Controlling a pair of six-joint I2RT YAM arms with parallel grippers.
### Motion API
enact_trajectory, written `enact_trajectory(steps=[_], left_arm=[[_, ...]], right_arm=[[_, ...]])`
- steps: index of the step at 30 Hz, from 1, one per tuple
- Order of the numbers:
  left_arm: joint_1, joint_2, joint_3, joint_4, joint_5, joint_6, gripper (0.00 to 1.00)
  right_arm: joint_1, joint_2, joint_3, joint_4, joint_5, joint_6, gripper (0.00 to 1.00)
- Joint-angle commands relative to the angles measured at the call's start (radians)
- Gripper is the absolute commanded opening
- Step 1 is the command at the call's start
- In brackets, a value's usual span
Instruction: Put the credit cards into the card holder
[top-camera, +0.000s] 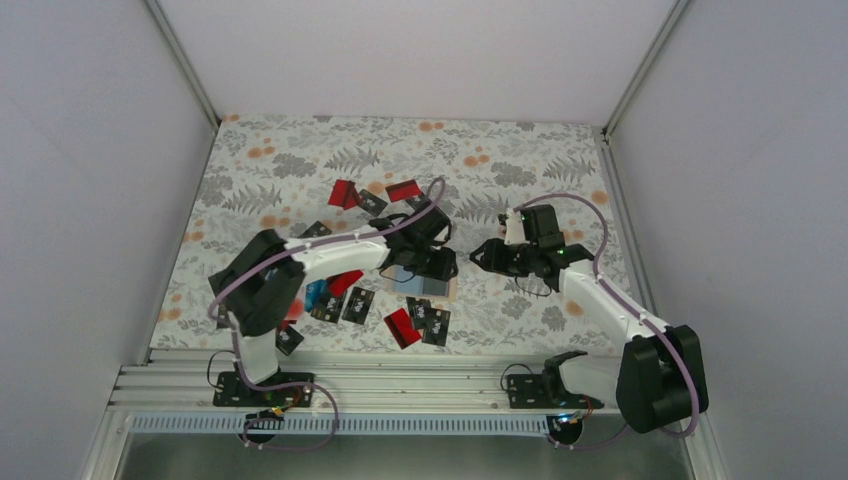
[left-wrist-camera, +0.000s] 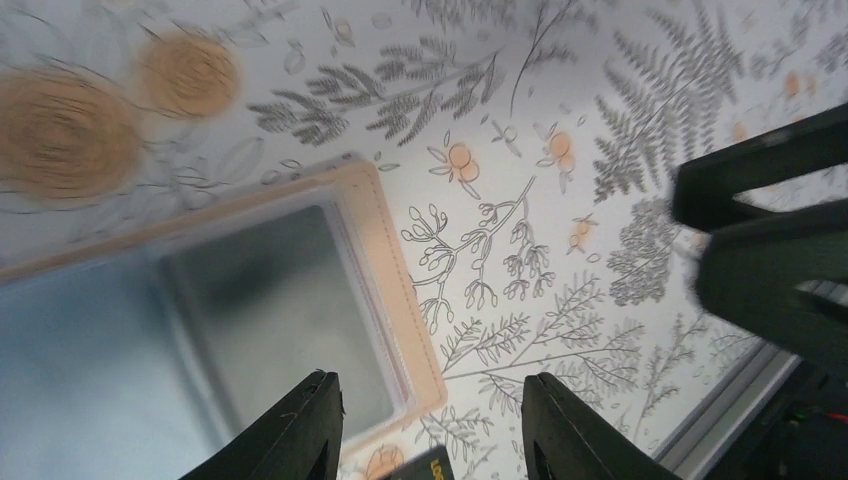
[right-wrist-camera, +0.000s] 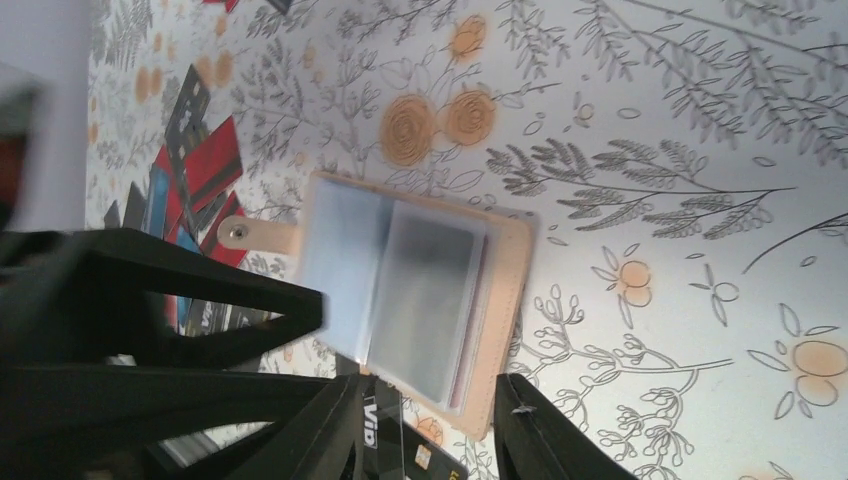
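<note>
Crowding the open card holder (right-wrist-camera: 400, 300), the left gripper (left-wrist-camera: 430, 385) hangs spread, empty; right gripper (right-wrist-camera: 425, 392) likewise; credit cards (top-camera: 358, 303) scattered alongside.

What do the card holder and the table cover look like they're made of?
Card holder: the tan outside looks like leather or faux leather, matte, with a stitched line along its edge. The inner pockets look like clear, slightly frosted plastic film. Table cover: probably printed cloth or vinyl, matte, with a repeating fern and flower pattern; the pictures do not settle which.
</note>
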Motion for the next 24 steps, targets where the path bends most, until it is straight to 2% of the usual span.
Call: enact_trajectory(steps=[1,7,13,17,24], left_arm=[[-0.005,-0.131,-0.073,-0.087,-0.111,0.003,0.47],[-0.041,-0.235,-0.238,-0.131,-0.204,-0.018,0.50],[-0.046,-0.271,-0.385,-0.047,-0.222,-0.043,0.52],[-0.050,-0.262,-0.416,0.014,-0.212,-0.028,0.56],[-0.071,-0.209,-0.413,0.025,-0.188,-0.015,0.58]], right_arm=[[0.045,-0.020,-0.029,-0.003,-0.082,0.029,0.37],[0.188,-0.044,-0.097,0.001,-0.082,0.109,0.41],[0.317,-0.041,-0.158,0.035,-0.033,0.195,0.42],[0.358,-0.046,-0.171,0.033,-0.011,0.220,0.42],[0.390,-0.081,-0.174,0.001,0.018,0.240,0.42]])
